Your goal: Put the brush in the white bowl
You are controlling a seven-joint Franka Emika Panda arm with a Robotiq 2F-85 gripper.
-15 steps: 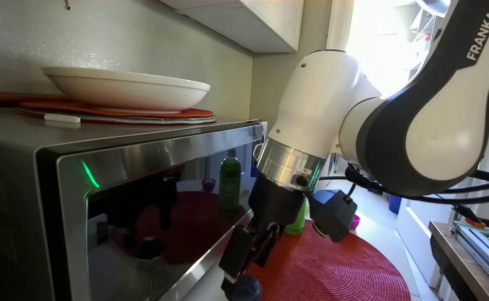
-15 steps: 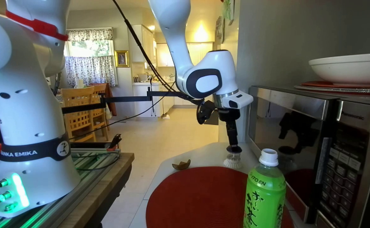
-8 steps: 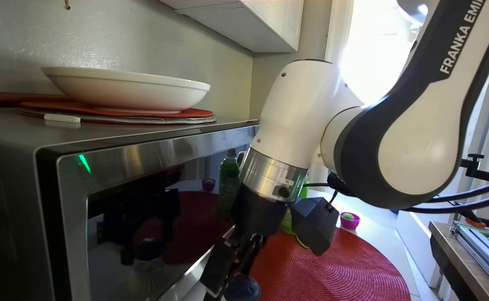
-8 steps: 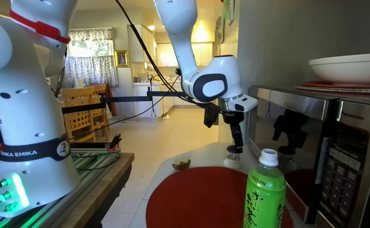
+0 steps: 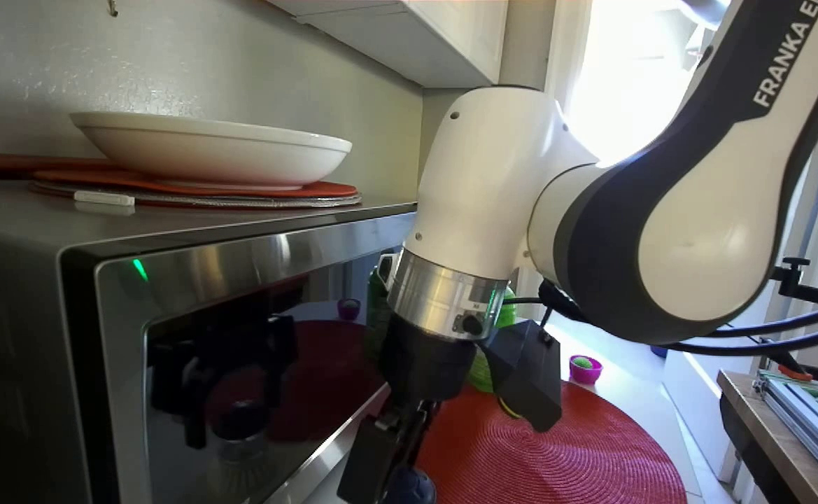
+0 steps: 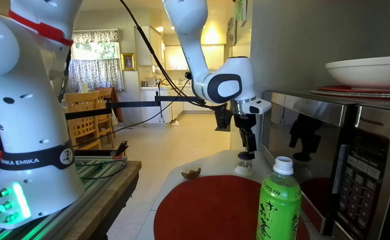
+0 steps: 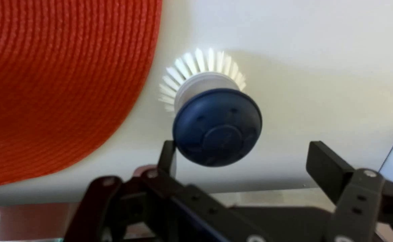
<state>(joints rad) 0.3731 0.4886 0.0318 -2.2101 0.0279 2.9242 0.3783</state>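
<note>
the hand [image 7: 243, 150] had its fingers [image 7: 166, 156] spread apart with nothing clamped in them. the brush [image 7: 209, 107] stood upright on its bristles on the table [image 7: 300, 60], its blue knob [image 7: 221, 132] off-centre in the wrist view: one finger was right by its edge, touching or not i could not tell, and the other was well apart from it. that uneven gap seemed the first hazard, since closing from there could shove or tip the brush before both sides met it. the knob also lay partly ahead of the fingertips in that view, so a squeeze might have caught only its smooth, rounded edge and let it slip out. the microwave [image 6: 340, 166] was near the hand, and a sideways correction the wrong way could bump the door.

farther out, the white bowl [image 5: 213, 150] sat on a thin stack [image 5: 332, 189] of flat pieces atop the microwave, well above the table. too low a lift could drag the bristles against the bowl's rim, and a knock there could slide bowl and stack together. the green bottle [image 6: 278, 203], well apart from the hand, looked at risk only if the carry swung wide.
</note>
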